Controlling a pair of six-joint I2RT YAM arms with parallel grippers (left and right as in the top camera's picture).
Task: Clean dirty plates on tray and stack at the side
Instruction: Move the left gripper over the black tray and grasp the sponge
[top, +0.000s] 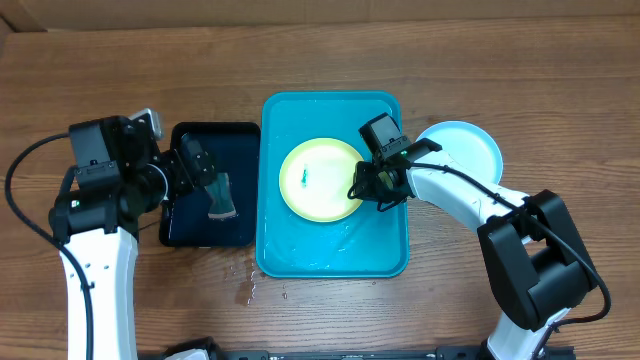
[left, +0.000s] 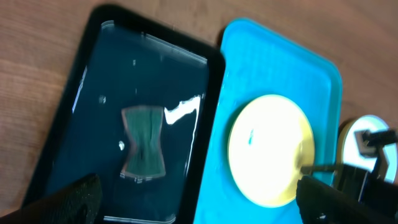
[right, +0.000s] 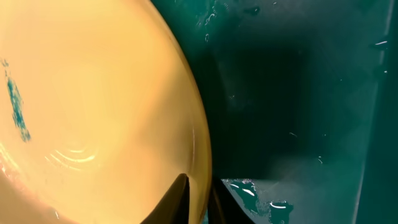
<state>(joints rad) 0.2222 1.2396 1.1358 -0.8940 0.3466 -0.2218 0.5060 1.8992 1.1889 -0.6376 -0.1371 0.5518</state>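
Observation:
A yellow-green plate (top: 320, 180) lies in the blue tray (top: 385, 255), with a small blue smear (top: 304, 177) on its pale centre. My right gripper (top: 358, 190) is shut on its right rim. In the right wrist view the two fingers pinch the plate (right: 93, 106) at its edge, gripper (right: 198, 202) low in frame, above the wet tray (right: 292, 93). A light blue plate (top: 465, 150) rests on the table right of the tray. My left gripper (top: 205, 170) hangs open over the black tray (top: 185, 225), above a green sponge (left: 144, 146), holding nothing.
The black tray (left: 214, 93) holds shallow water and stands against the blue tray's left side. Water drops (top: 250, 290) lie on the wooden table near the blue tray's front left corner. The right arm's cable runs over the light blue plate.

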